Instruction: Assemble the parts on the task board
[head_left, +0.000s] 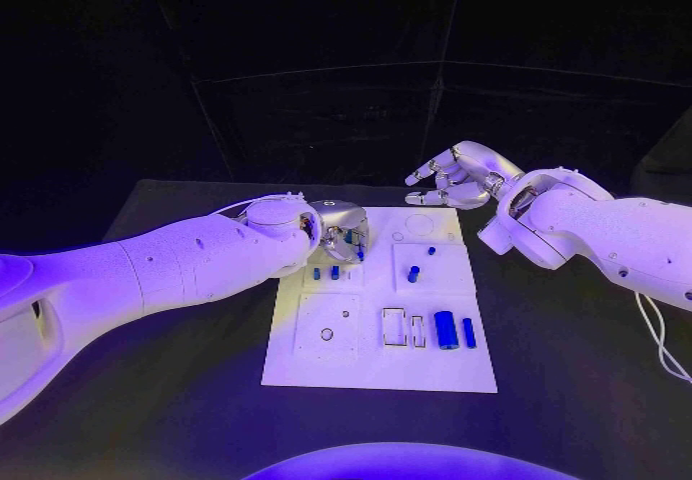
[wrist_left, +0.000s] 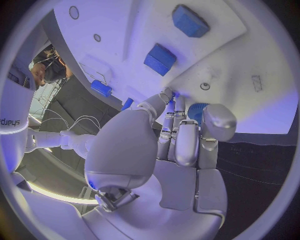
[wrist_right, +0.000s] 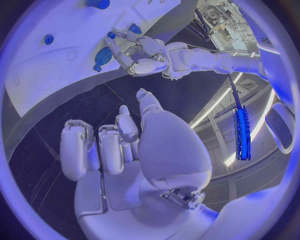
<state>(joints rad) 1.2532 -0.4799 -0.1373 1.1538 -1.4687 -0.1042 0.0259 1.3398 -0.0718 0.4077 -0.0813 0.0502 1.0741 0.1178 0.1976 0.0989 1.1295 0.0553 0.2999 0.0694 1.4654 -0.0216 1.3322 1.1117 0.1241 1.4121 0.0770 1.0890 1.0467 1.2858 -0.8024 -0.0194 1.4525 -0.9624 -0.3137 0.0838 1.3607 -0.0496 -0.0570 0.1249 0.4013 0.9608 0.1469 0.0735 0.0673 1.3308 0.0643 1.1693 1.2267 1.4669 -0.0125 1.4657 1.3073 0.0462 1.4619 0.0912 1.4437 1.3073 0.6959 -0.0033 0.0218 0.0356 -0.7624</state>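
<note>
The left hand (head_left: 340, 228) pinches a small blue part (wrist_left: 196, 111) at the task board (head_left: 378, 372); the right hand (head_left: 459, 175) hovers beyond it, fingers nearly closed, empty.

A lab: black-draped table (head_left: 577, 400), ceiling strip lights (wrist_right: 219, 107), cluttered equipment shelves (wrist_right: 219, 17).

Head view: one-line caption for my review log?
Left robot hand works on the task board's far-left corner; right robot hand hovers nearly shut beyond it.

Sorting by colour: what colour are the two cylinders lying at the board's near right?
Blue; the two cylinders show best in the head view.
</note>
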